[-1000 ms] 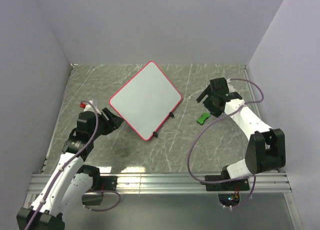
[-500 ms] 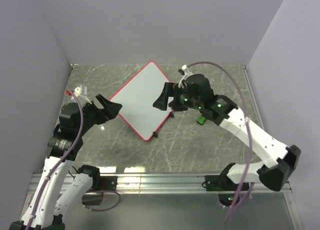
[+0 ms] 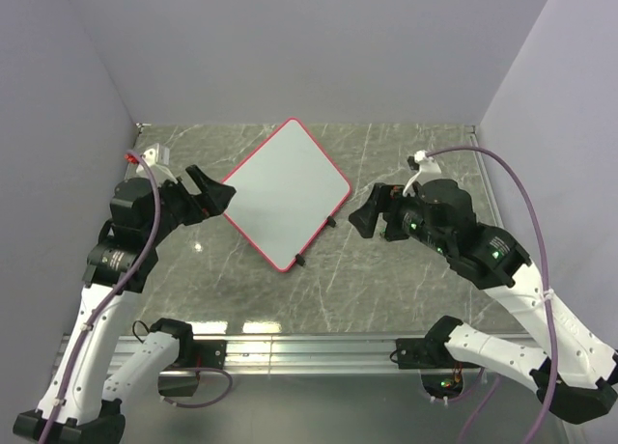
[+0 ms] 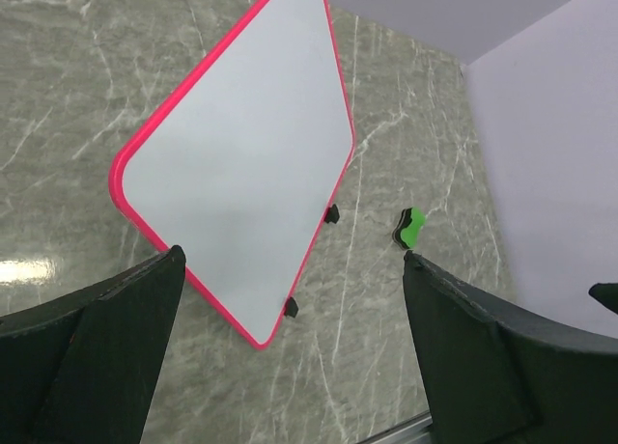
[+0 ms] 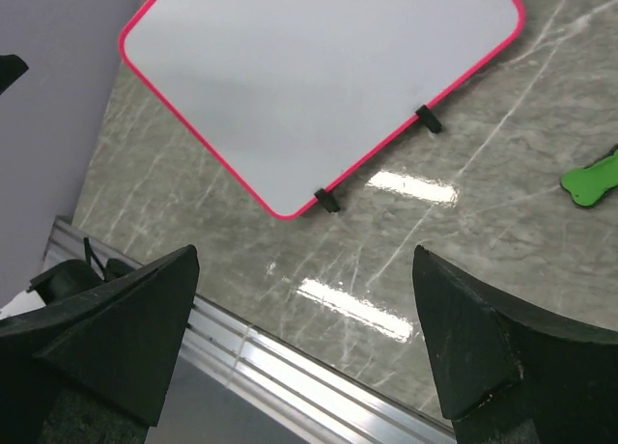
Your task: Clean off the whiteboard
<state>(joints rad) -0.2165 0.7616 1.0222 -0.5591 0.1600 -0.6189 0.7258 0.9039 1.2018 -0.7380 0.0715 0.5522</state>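
Large flat white rectangular whiteboard (image 3: 282,193), rounded corners, thin red-pink frame: you have it lying flat on the grey marbled table (image 3: 319,299), turned diamond-wise. One corner points at the back wall. Writing face reads plain white in all three views. Two small black feet (image 3: 300,262) sit on the board's near-right edge, touching the frame.

Left gripper (image 3: 214,195): off the board's left corner, raised above the table. Black fingers (image 4: 97,347) spread wide and holding nothing. Its wrist camera looks down across most of the board.

Right gripper (image 3: 365,212): to the right of the board's right corner, apart from the frame. Fingers (image 5: 483,347) are likewise spread wide, with nothing pinched. The board's near corner and both feet show between them.

Small green bone-shaped block (image 4: 410,229): on the table to the right of the board, just past the farther foot, not touching the board. In the top view your right arm hides it.
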